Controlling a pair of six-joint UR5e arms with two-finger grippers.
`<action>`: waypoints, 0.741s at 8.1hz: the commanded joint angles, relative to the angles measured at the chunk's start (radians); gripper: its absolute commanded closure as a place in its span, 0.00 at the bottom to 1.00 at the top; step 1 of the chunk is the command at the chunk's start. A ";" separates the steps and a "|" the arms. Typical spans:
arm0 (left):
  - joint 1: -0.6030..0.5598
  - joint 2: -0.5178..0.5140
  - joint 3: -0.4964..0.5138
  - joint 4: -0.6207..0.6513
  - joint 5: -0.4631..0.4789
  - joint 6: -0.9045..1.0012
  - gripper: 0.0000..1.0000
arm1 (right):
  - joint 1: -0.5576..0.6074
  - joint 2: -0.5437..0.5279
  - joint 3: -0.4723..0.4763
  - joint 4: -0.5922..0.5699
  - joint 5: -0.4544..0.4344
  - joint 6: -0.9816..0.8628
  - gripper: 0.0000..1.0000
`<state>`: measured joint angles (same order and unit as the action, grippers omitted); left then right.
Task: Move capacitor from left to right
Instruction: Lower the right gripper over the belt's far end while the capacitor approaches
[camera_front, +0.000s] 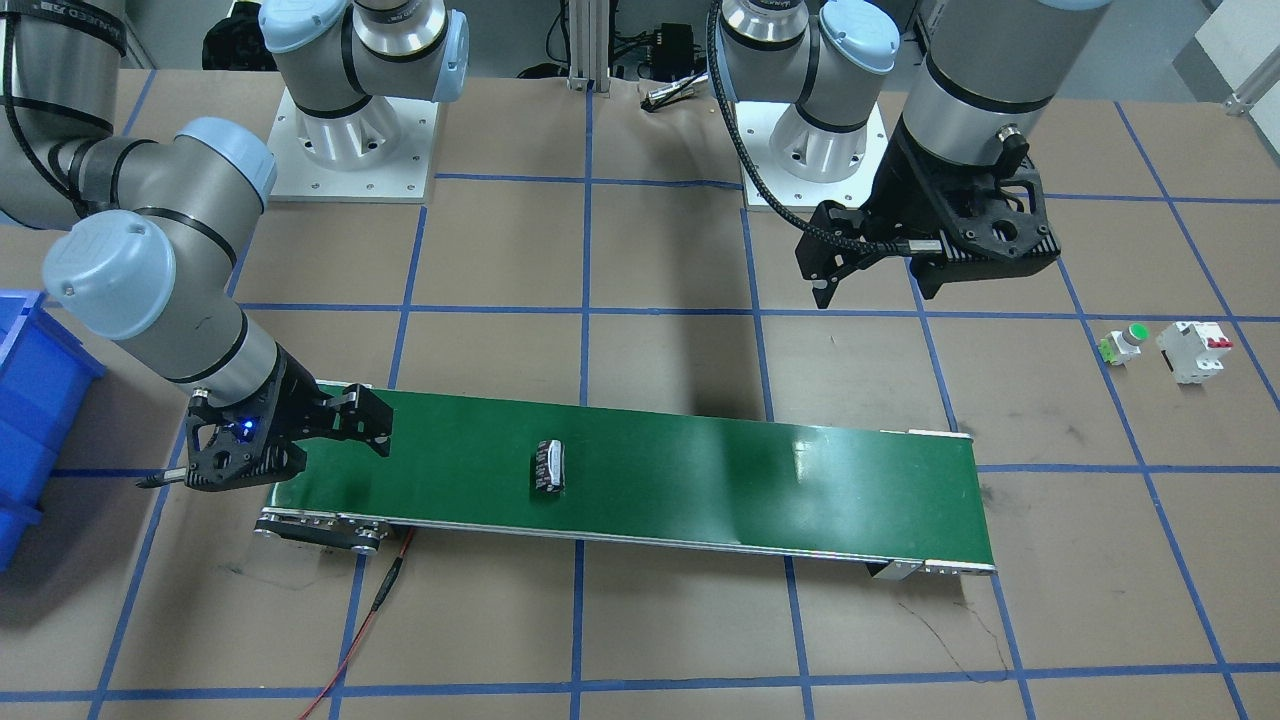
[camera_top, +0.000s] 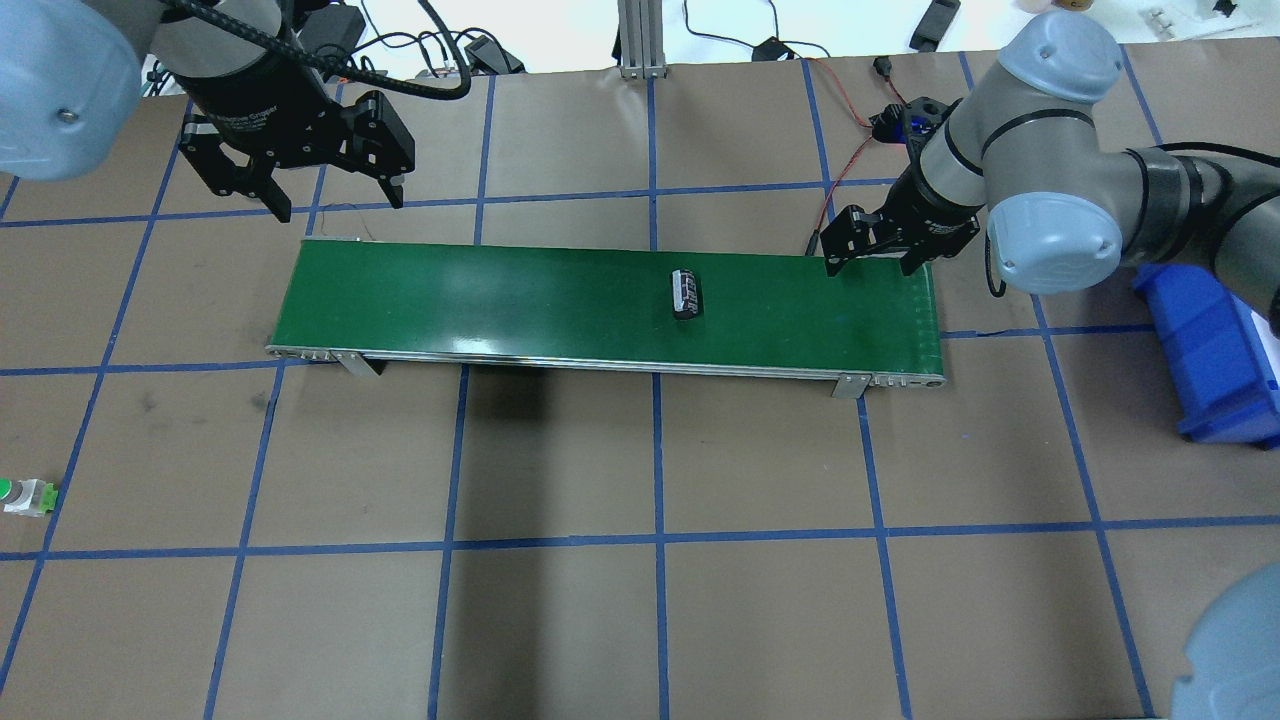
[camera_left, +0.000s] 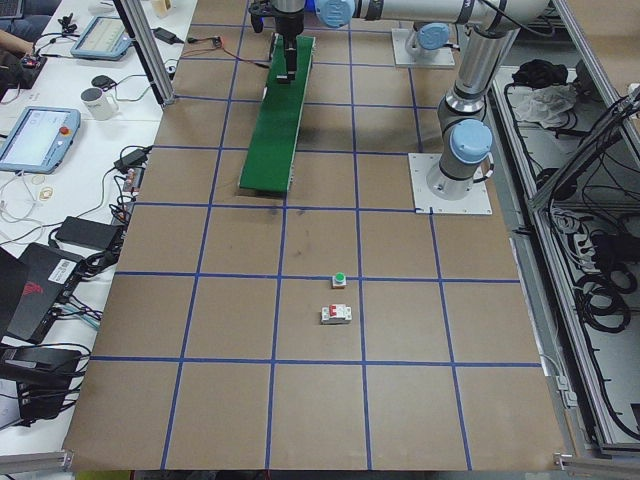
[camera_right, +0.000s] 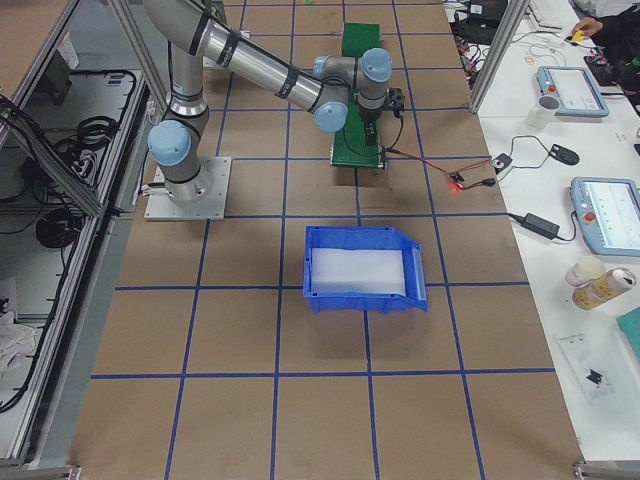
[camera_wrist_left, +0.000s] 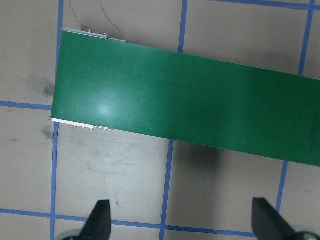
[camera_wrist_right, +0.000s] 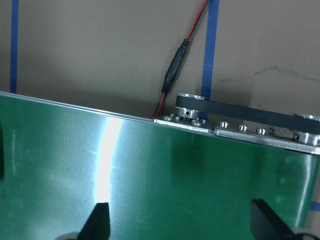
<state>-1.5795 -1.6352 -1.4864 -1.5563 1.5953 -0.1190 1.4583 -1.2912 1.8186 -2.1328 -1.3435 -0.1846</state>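
The capacitor (camera_front: 548, 466), a small black cylinder with whitish stripes, lies on its side on the green conveyor belt (camera_front: 720, 470), right of the belt's middle in the overhead view (camera_top: 685, 294). My left gripper (camera_top: 300, 195) is open and empty, raised beside the belt's left end; its wrist view (camera_wrist_left: 182, 225) shows that belt end and no capacitor. My right gripper (camera_top: 870, 266) is open and empty, low over the belt's right end, a short way right of the capacitor. Its wrist view (camera_wrist_right: 181, 222) shows belt surface and the roller end.
A green-capped push button (camera_front: 1128, 343) and a white breaker with red switches (camera_front: 1193, 350) stand on the table off the robot's left. A blue bin (camera_top: 1220, 350) sits beyond the belt's right end. A red cable (camera_front: 370, 610) runs from that end.
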 joint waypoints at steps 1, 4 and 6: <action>0.001 0.000 0.000 0.001 0.000 0.001 0.00 | 0.004 0.007 -0.001 -0.029 0.000 0.004 0.00; 0.001 0.000 0.000 0.008 0.000 -0.005 0.00 | 0.011 0.010 0.001 -0.030 0.000 0.037 0.00; 0.001 0.000 0.000 0.008 0.000 -0.005 0.00 | 0.033 0.013 -0.001 -0.030 0.000 0.068 0.00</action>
<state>-1.5785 -1.6352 -1.4864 -1.5484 1.5954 -0.1234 1.4704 -1.2813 1.8187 -2.1623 -1.3438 -0.1455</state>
